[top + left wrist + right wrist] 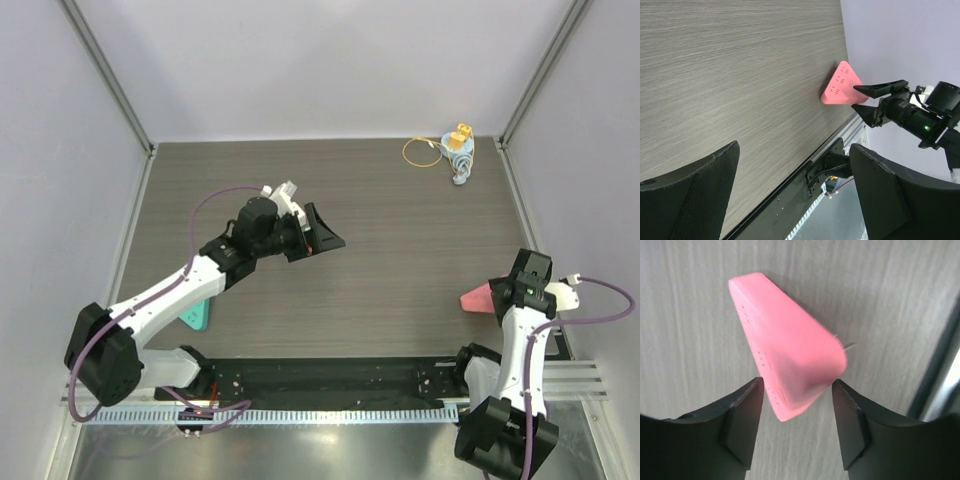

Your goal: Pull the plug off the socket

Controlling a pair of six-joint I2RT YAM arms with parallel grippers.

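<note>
**Inspector:** Materials and shapes first.

**Assessor:** The pink triangular plastic socket block (785, 355) is smooth, with rounded corners and rows of small slots on its upper face. It is tilted above the grey wood-grain table (400, 250). The claws' fingers (742, 420) are matt black wedges with a fine grained surface.

**Inspector:** Arm poses?

**Assessor:** The right claw (796, 384) is low over the table with its jaws apart. The narrow end of the socket block sits between them. A gap shows on the left side; contact on the right cannot be told. The left claw (318, 243) hangs mid-table on an outstretched arm, well apart from the block, spread wide and holding nothing.

**Inspector:** Anything cut off or unclear?

**Assessor:** A thin pale sliver at the block's edge, just ahead of the right finger, is too blurred to identify. A flat teal piece (203, 316) is partly covered by the left arm, behind its claw. A small yellow-and-blue item with an orange wire loop (455, 150) lies far ahead of the right claw, too small to make out.
</note>
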